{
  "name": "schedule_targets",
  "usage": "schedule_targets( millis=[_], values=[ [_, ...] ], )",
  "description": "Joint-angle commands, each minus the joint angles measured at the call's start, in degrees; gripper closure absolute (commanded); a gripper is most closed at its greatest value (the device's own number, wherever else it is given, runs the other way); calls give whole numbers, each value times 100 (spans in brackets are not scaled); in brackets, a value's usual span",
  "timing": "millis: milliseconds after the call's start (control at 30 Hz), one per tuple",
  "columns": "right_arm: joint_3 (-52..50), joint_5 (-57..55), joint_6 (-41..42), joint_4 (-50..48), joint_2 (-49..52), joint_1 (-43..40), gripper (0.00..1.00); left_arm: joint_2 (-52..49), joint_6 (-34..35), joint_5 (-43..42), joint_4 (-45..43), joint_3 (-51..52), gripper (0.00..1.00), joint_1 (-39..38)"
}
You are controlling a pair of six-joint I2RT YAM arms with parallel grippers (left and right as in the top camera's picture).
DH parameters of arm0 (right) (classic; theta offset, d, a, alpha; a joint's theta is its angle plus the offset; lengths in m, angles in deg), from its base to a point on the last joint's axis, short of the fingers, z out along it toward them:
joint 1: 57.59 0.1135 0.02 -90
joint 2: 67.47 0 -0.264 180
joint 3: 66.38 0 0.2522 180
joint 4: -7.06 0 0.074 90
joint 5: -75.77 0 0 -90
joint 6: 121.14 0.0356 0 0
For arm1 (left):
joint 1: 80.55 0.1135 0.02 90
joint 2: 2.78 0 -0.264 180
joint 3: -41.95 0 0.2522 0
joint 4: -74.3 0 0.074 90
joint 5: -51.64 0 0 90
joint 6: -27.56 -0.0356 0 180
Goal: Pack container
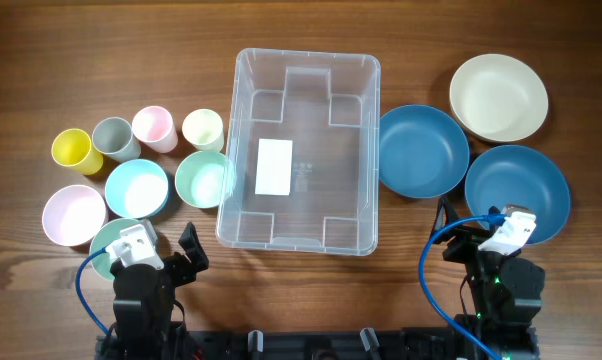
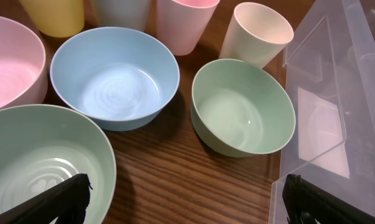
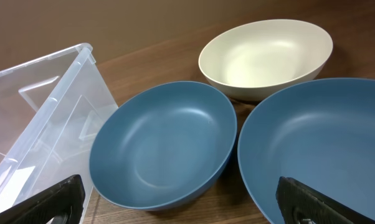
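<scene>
Centre frame: large clear rectangular plastic container (image 1: 321, 150) on the wooden surface (image 1: 431, 40). I read left fingers (image 2: 63, 200) and right fingers (image 3: 324, 198), lower frame, as spread wide, holding nothing.

Shiny plastic things on a dark wood bench (image 1: 81, 40).
Clear, smooth, glossy plastic for the container (image 1: 331, 190), with a white label (image 1: 274, 167) like paper on its base; smooth plastic with a soft shine for the light blue bowl (image 2: 114, 78) and cream cup (image 2: 256, 34); duller, matt-looking finish on the dark blue bowl (image 3: 162, 146) next to the container; streaky grain on the wood.
</scene>
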Motion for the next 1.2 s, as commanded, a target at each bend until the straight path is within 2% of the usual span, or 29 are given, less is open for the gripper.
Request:
schedule_targets(
  millis=[0, 600, 700, 800, 833, 1000, 1067, 1167],
  values=[
    [-2, 94, -7, -33, -46, 22, 0, 42, 11, -50, 24, 26, 0, 37],
    [-2, 94, -7, -33, -46, 22, 0, 42, 11, -50, 24, 26, 0, 37],
    [-4, 96, 680, -103, -46, 22, 0, 42, 11, -50, 24, 26, 0, 37],
    [-2, 323, 2396, -116, -46, 22, 0, 42, 11, -50, 24, 26, 0, 37],
    [-2, 522, 2426, -306, -35, 22, 0, 42, 11, -50, 24, 26, 0, 37],
    [415, 1241, 2103, -1021, 398, 22, 1, 42, 11, -50, 24, 26, 0, 37],
    [892, 1252, 1569, -1047, 841, 22, 1, 42, 11, -50, 24, 26, 0, 37],
    [2212, 1025, 804, -632, 2109, 22, 0, 42, 11, -50, 24, 26, 0, 37]
  ],
)
